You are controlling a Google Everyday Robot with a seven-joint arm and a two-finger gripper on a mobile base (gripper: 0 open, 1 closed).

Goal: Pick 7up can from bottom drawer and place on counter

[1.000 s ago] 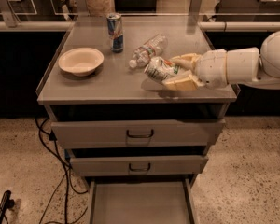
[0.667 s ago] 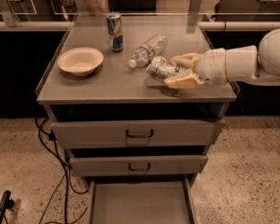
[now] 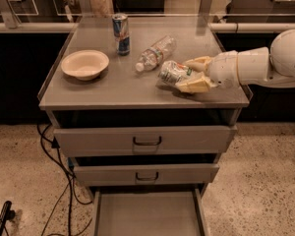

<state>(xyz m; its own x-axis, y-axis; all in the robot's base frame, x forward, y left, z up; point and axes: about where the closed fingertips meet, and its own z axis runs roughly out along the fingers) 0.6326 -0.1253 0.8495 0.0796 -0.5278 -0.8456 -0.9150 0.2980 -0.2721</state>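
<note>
Where gripper sits: gripper [image 3: 186,75] low over the front right part of the counter [image 3: 113,90], on a white arm [image 3: 255,65] reaching in from the right.
Grip: fingers [image 3: 195,84] closed on the 7up can [image 3: 172,73], one on its far side, one on its near side; nothing else held.
Can from gripper: straight out past the fingertips, leftward.
Can axis: lying over, long axis roughly left-right, slightly tilted.
Contact: shadow directly beneath; cannot tell whether it touches the counter or hangs just above.
Next move (my guess): short lowering, then release; lying on its side it may roll.
Can make: thin silvery metal, green print, dented sides.
Fingers: cream, wedge-shaped, matte.
Counter: flat grey metal, thin raised rims.
Neighbours: clear plastic bottle [image 3: 155,53] lying on its side just behind-left of the can; slim can [image 3: 121,33] upright farther back; pale bowl [image 3: 84,64] well apart, left.
Drawer [image 3: 147,215]: bottom one, pulled open, flat grey floor, low walls.
</note>
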